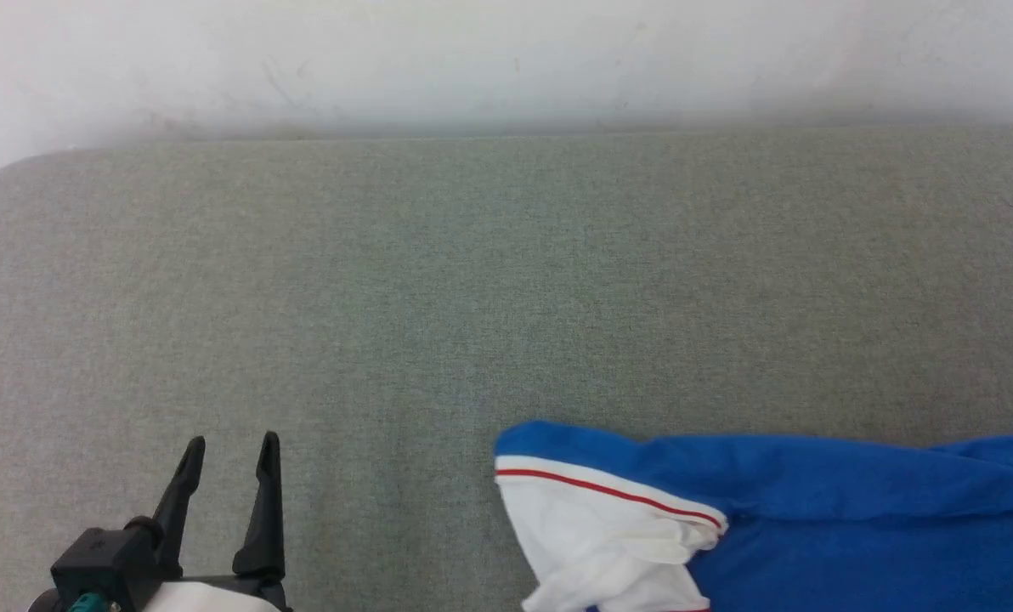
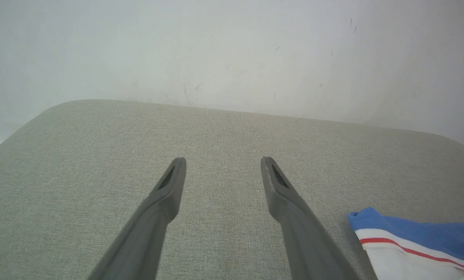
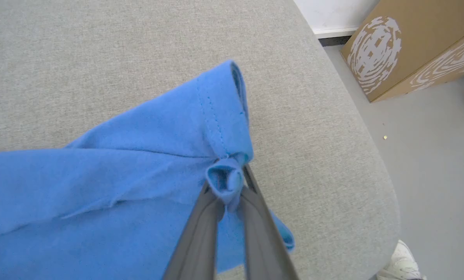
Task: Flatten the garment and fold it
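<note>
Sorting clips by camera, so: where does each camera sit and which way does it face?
Head view: on the head, facing down over the table to the wall; left gripper lower left.
Left wrist view: along its open fingers, toward that wall.
Right wrist view: down along the right gripper, shut on the garment; box beyond.
Shared: head and left wrist views both show the striped cuff.

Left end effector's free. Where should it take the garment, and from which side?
I'd pinch the striped sleeve cuff, coming in low from the robot's left. That edge of the garment lies nearest the open left end effector and faces it; the right end effector already clamps a blue corner.
</note>
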You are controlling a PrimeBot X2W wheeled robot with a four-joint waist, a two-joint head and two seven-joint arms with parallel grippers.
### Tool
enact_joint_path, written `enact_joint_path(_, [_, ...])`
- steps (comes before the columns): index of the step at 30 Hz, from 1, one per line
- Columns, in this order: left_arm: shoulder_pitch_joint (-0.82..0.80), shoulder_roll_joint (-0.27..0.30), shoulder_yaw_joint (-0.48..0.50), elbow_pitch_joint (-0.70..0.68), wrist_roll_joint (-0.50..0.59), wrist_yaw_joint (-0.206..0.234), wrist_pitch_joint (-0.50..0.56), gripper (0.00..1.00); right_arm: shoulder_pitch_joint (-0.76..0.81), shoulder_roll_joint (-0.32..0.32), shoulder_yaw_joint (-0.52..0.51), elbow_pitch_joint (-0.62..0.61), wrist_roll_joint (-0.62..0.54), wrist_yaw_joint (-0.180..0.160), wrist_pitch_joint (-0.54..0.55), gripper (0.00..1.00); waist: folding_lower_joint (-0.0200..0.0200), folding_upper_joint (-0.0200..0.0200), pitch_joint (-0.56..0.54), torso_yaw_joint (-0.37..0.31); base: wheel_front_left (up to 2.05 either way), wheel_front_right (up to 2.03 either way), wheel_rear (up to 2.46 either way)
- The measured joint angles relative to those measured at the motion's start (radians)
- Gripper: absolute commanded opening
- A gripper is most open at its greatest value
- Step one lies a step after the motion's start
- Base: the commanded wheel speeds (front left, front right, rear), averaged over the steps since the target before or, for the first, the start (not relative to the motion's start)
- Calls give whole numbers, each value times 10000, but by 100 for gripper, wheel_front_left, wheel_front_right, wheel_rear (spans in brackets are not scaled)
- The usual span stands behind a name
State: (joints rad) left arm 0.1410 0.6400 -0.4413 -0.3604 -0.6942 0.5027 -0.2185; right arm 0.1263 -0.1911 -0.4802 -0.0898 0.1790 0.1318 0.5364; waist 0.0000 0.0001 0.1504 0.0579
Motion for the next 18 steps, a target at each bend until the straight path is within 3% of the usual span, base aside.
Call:
enact_joint_path(4, [5,2,-67,65,0,-2,77,100,49,-27,-6,-100,293,-2,198,0,0,0,-106,87,0,0,0])
enact_joint_path(7, [5,-6,-146,132,-2,-6,102,100,376,178,692,-493,594,-2,502,0,0,0,-215,147,0,0,0])
enact_joint_path(18, [35,-155,-303,282,-86,-81,144,100,1255,673,5837,-2583,1916,-4,1423,0,-1,0,-692,401,0,0,0])
